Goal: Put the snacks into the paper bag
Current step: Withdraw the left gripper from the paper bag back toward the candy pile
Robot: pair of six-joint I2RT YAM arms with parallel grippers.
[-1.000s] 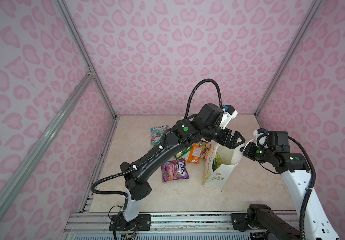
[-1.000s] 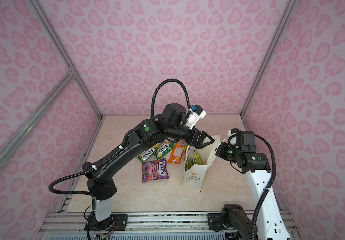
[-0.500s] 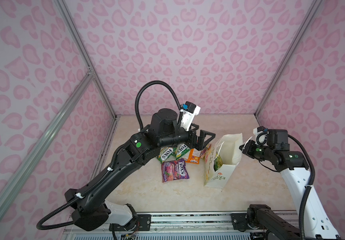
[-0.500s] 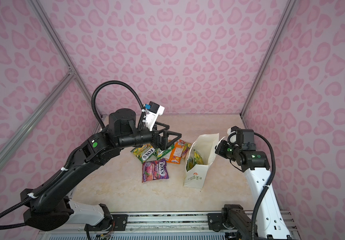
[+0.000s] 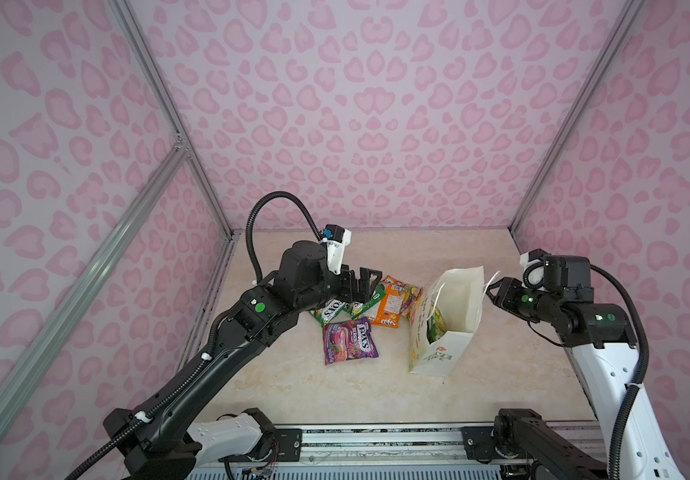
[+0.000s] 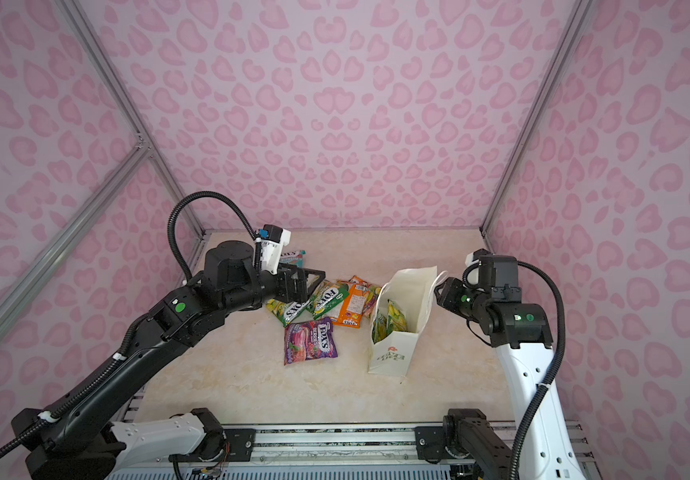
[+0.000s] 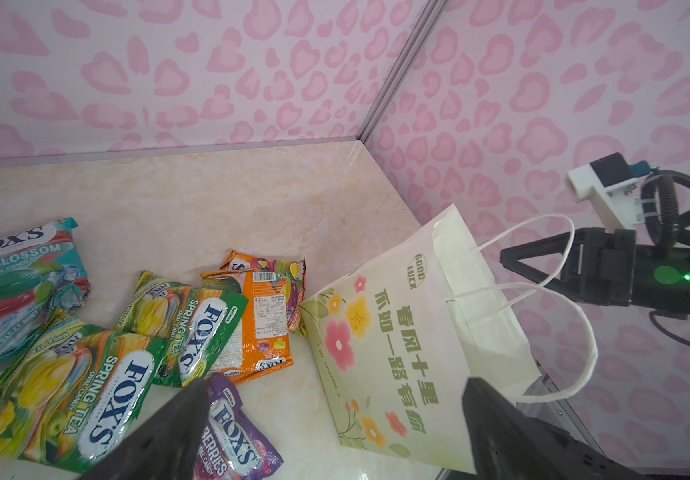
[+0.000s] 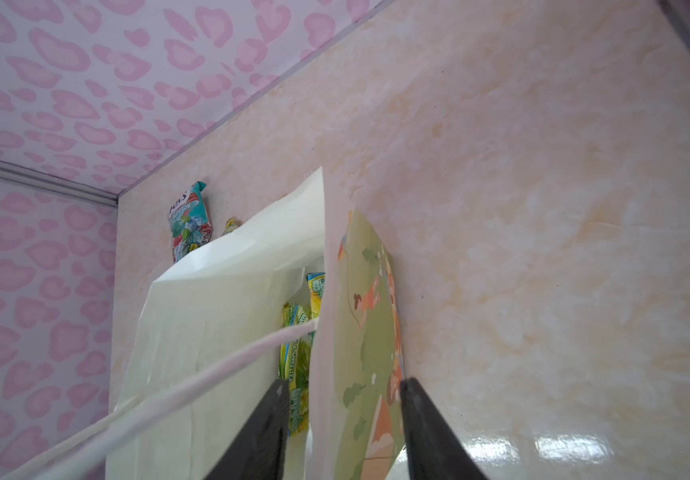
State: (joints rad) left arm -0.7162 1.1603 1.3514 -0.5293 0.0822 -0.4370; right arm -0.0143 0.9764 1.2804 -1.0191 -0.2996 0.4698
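Both top views, counter [image 5: 293, 386] of pale marbled stone, enclosed by pink heart-print walls [image 5: 376, 124].

Item 1, paper bag [image 5: 438, 353]: stood upright right of centre, long axis vertical, mouth open and facing up. Its narrow lettered side faced the front rail [image 5: 376, 440]; its flowered broad face was turned toward the loose snacks. Yellow-green pouches [image 6: 393, 320] stood on end inside it. A white handle [image 8: 231, 365] looped out toward the right claw and, in the left wrist view, crossed in front of its fingers.

Item 2, loose snacks, all flat on the counter left of the bag:
- purple pouch [image 5: 349, 338], nearest the rail, long axis roughly across the view;
- orange pouch [image 5: 391, 305], behind it, long axis running front to back, just beside the bag's broad face;
- two green pouches [image 5: 328, 309], overlapping, lying aslant;
- teal pouch [image 6: 295, 257], farthest back, partly hidden behind the left arm's wrist.

This pile lay between the left arm and the bag.

Item 3, left claw [image 5: 370, 284]: spread wide, nothing between its fingers, above the green pouches, pointing toward the bag.

Item 4, right claw [image 5: 497, 293]: at the bag's upper edge on the side away from the snacks, fingers apart. In the right wrist view they straddled the bag's wall without pinching it, with a gap showing on the inner side.
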